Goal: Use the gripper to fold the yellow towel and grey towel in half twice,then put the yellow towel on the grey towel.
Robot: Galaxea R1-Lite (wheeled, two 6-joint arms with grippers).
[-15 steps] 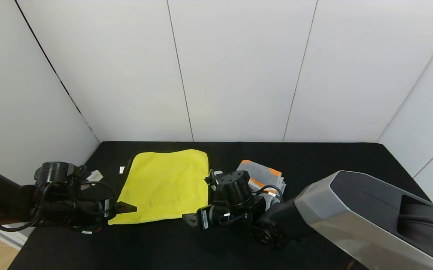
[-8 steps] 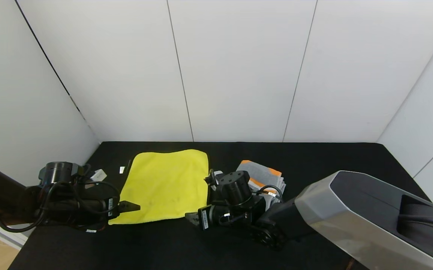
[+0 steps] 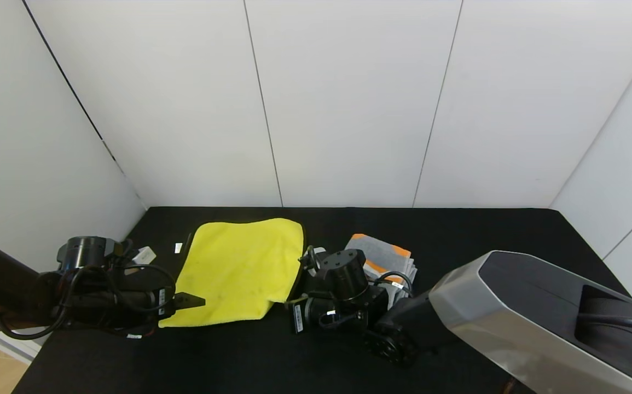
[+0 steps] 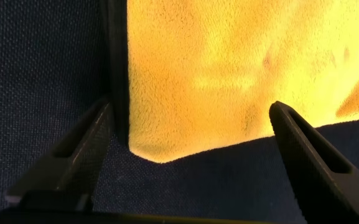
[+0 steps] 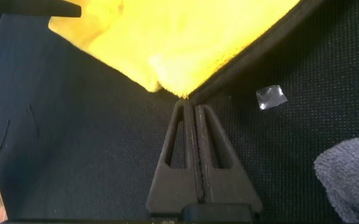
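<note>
Yellow towel (image 3: 239,271) lies spread on the left half of the black desk (image 3: 485,230), its near right corner pinched and lifted slightly by my right claw (image 5: 188,102), whose jaws are clenched on that corner. My left claw (image 3: 192,300) sits released at the near left corner, jaws straddling it without gripping yet. The grey towel (image 3: 384,257) rests folded to the right, partly behind my right arm.

My worry is that the right claw holds only the very tip, so the soft cloth could slip out once I lift. With one corner free, the fold could also skew or drag the whole towel.

White panel walls (image 3: 348,104) close in the far and side edges.
</note>
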